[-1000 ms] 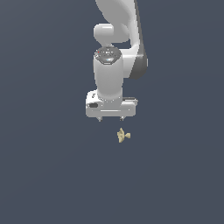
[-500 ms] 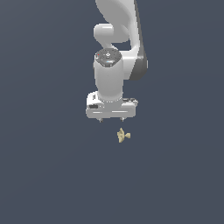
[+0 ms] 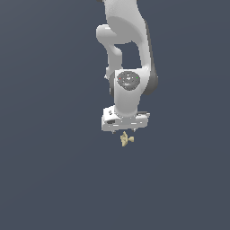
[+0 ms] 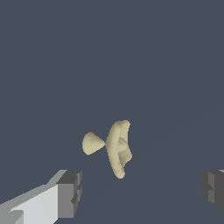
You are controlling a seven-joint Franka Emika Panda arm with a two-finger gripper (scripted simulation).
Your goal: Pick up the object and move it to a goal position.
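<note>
Your claw (image 3: 124,132) hangs right over the object (image 3: 126,139), released: the wrist view shows both fingertips (image 4: 70,193) spread wide, well apart, with nothing between them but the object (image 4: 113,148) lying lower down on the bench (image 3: 54,179). In the exterior view the object sits just under the claw's body, near its middle.

Mind what you are about to close on. The object is tiny and knobbly: a tall curved lobe with a small rounded nub sticking out to one side. I judge there is little flat surface for the pads to seat against, so a squeeze on the nub or on the curved edge could make it squirt out sideways or roll.

Watch your centring too. In the wrist view the object looks nearer one fingertip than the other, though the far one is partly cut off by the frame edge. If that offset is real, the nearer pad would touch first and shove the object before the other arrives.

Come down too short and you may clench above it; too far and the fingertips hit the bench.
</note>
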